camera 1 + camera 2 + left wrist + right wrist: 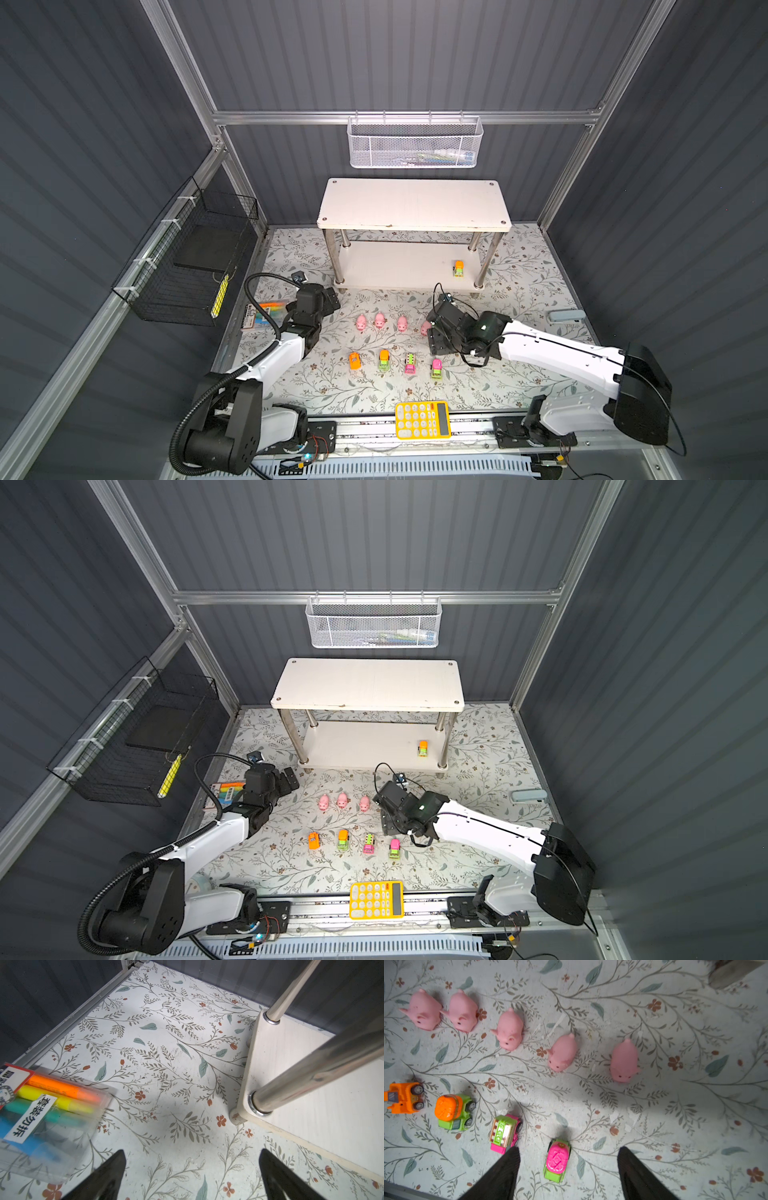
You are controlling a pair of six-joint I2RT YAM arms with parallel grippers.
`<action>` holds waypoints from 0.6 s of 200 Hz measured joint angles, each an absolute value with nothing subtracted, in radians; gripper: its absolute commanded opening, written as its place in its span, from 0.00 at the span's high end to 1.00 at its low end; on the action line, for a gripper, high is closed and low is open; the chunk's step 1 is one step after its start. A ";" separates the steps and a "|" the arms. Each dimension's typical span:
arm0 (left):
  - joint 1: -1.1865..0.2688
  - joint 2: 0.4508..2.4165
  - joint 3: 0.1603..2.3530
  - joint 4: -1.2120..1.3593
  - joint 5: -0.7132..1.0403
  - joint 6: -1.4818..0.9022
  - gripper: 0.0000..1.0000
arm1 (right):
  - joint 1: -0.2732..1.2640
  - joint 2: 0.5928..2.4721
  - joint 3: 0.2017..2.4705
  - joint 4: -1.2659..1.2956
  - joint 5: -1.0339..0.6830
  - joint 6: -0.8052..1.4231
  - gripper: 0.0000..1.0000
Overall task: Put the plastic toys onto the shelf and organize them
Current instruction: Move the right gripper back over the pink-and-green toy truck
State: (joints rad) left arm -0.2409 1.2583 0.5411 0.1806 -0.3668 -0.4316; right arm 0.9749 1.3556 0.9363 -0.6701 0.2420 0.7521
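Several pink pigs stand in a row on the floral mat, and in both top views the row's right end is hidden under my right arm. Nearer me is a row of toy vehicles: orange, orange-green, pink-green and pink-topped green. Another orange-topped vehicle sits on the right of the white shelf's lower board. My right gripper hangs open above the mat, the pink-topped vehicle lying untouched on the mat. My left gripper is open and empty beside the shelf's front-left leg.
A marker pack lies left of my left gripper. A yellow calculator rests at the front edge. A white mesh basket hangs on the back rail and a black wire basket on the left wall. A pale grey-blue object lies far right.
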 measured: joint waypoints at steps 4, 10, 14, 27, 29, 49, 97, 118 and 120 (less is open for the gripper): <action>-0.241 1.258 0.541 0.180 -0.366 -0.432 0.00 | 0.982 1.359 0.934 -0.674 0.237 0.762 0.24; -0.241 1.258 0.540 0.181 -0.366 -0.432 0.00 | 0.991 1.364 0.932 -0.678 0.231 0.775 0.24; -0.241 1.257 0.539 0.181 -0.366 -0.432 0.00 | 0.997 1.367 0.929 -0.680 0.228 0.783 0.24; -0.241 1.252 0.534 0.180 -0.366 -0.435 0.00 | 1.013 1.378 0.923 -0.689 0.213 0.807 0.24; -0.241 1.252 0.533 0.180 -0.366 -0.435 0.00 | 1.015 1.379 0.923 -0.690 0.210 0.810 0.24; -0.241 1.250 0.532 0.181 -0.366 -0.439 0.00 | 1.020 1.395 0.924 -0.705 0.183 0.823 0.25; -0.241 1.250 0.532 0.181 -0.366 -0.441 0.00 | 1.020 1.450 0.914 -0.711 0.096 0.831 0.27; -0.241 1.250 0.532 0.181 -0.366 -0.443 0.00 | 1.020 1.474 0.913 -0.707 0.073 0.830 0.27; -0.241 1.250 0.532 0.181 -0.366 -0.443 0.00 | 1.020 1.477 0.913 -0.706 0.070 0.830 0.27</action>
State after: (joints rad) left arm -0.2409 1.2503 0.5316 0.1814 -0.3664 -0.4427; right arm 1.0203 1.4769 0.9127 -0.7063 0.0704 0.8299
